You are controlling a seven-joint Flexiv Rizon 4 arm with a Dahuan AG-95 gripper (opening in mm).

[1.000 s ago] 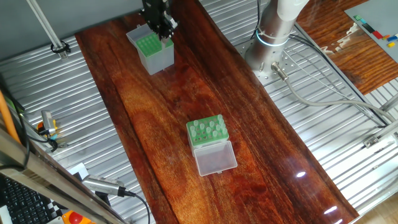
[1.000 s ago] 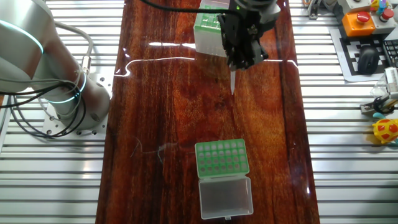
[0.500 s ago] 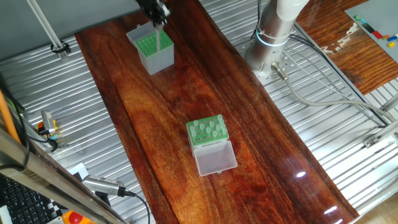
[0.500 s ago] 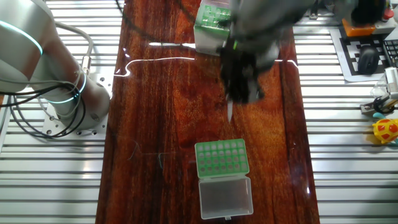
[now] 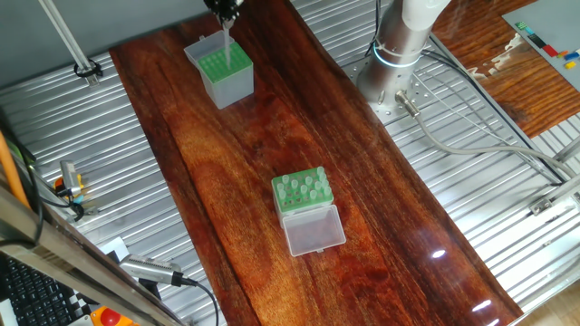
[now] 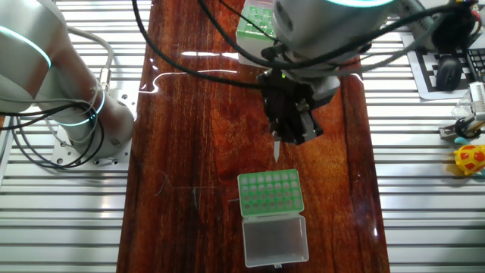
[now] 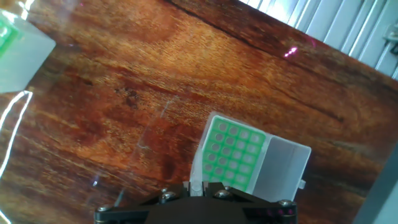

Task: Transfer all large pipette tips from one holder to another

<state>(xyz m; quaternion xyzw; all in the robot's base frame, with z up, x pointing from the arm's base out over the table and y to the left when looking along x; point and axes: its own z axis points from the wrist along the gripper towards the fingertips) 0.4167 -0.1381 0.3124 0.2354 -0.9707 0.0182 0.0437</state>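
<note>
My gripper (image 5: 225,14) is shut on one large pipette tip (image 5: 226,41), a pale tapered tube that hangs point down from the jaws. It is held high above the table, over the taller translucent box with the green insert (image 5: 220,71). In the other fixed view the gripper (image 6: 282,136) and its tip (image 6: 276,150) appear between the box (image 6: 252,24) and the low green holder (image 6: 270,192). The hand view shows the tip (image 7: 196,185) pinched between the jaws, with the taller box far below. Several pale tips stand in the low holder (image 5: 302,192).
The low holder's clear lid (image 5: 314,228) lies open flat on the wood beside it. The arm's base (image 5: 399,50) stands on the ribbed metal right of the wooden board. Cables (image 6: 197,30) trail from the hand over the board.
The gripper has moved level toward the tall box, carrying the tip with it, and now looms much larger in the other fixed view. Both holders have stayed put.
</note>
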